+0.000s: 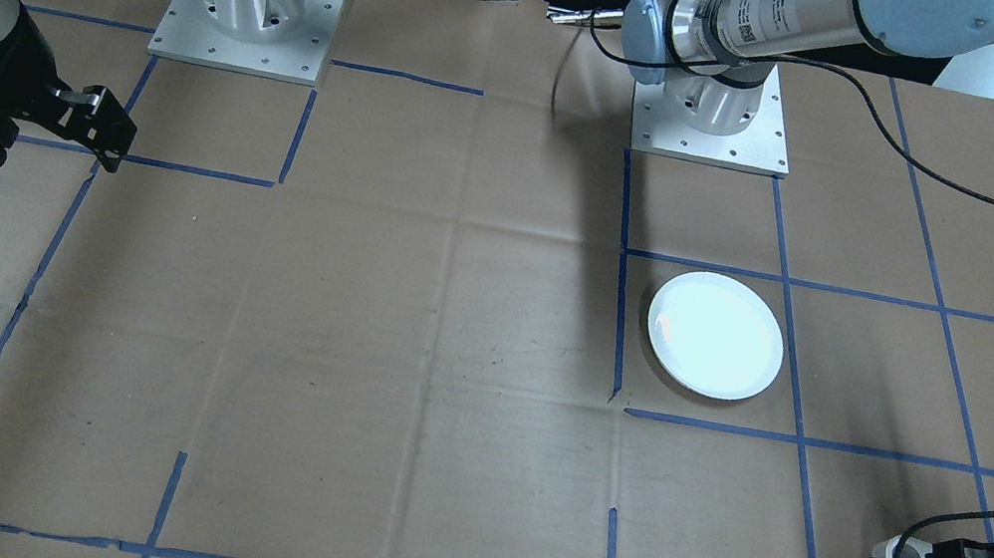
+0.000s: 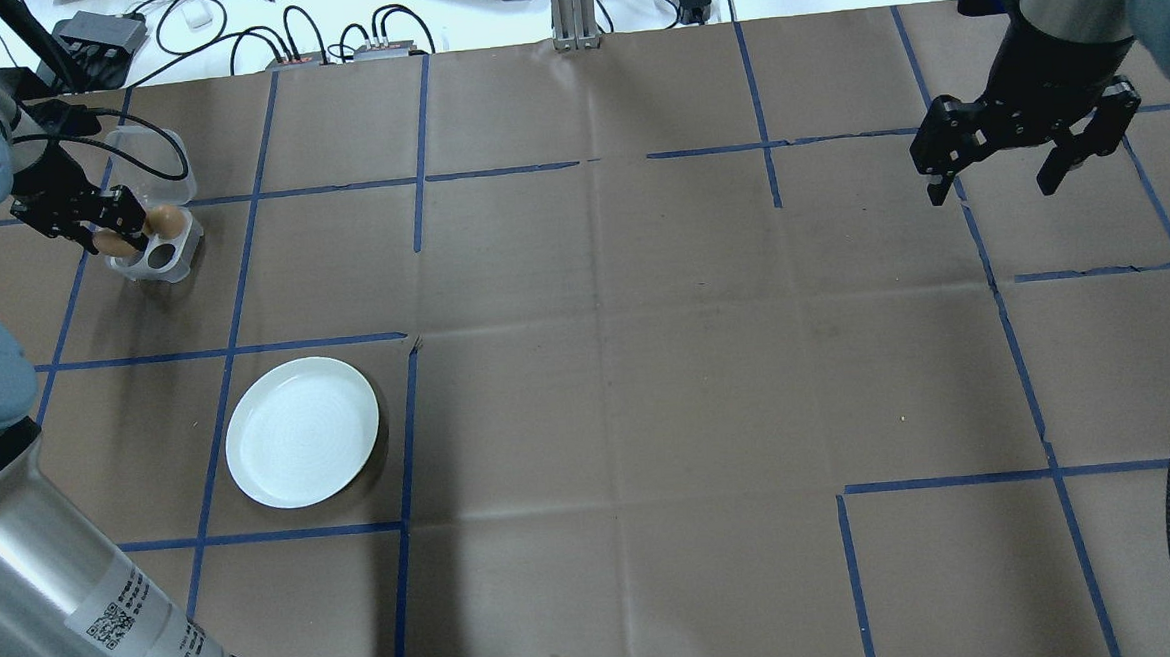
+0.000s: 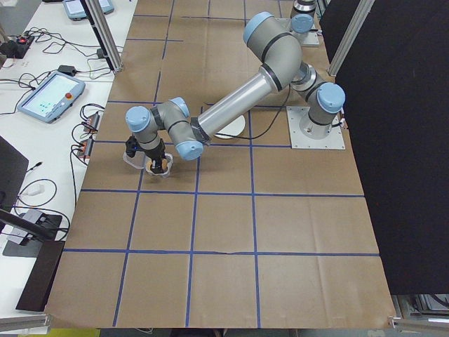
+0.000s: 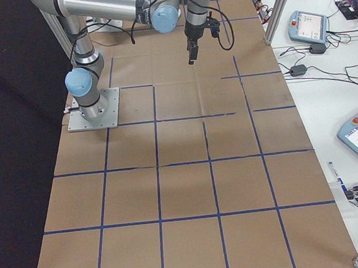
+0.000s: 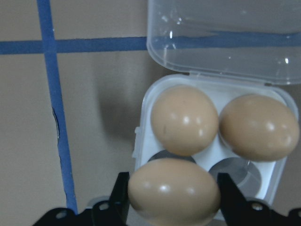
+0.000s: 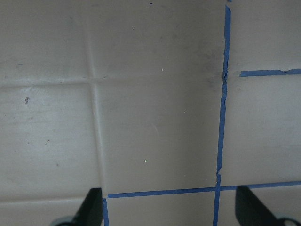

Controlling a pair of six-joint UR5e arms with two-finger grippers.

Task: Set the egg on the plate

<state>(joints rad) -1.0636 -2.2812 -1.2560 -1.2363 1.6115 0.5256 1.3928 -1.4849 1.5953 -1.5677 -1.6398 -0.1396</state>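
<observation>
A tan egg sits between the fingers of my left gripper, which is shut on it just over an empty cup of the small clear egg tray. Two more eggs lie in the tray's far cups. The round white plate lies bare on the brown paper, nearer the robot's base than the tray; it also shows in the front-facing view. My right gripper hangs open and holds nothing, far off on the table's other side.
The tray's clear lid lies folded open on its far side. Blue tape lines grid the brown paper. Cables and boxes lie beyond the table's far edge. The left arm's long link crosses close to the plate.
</observation>
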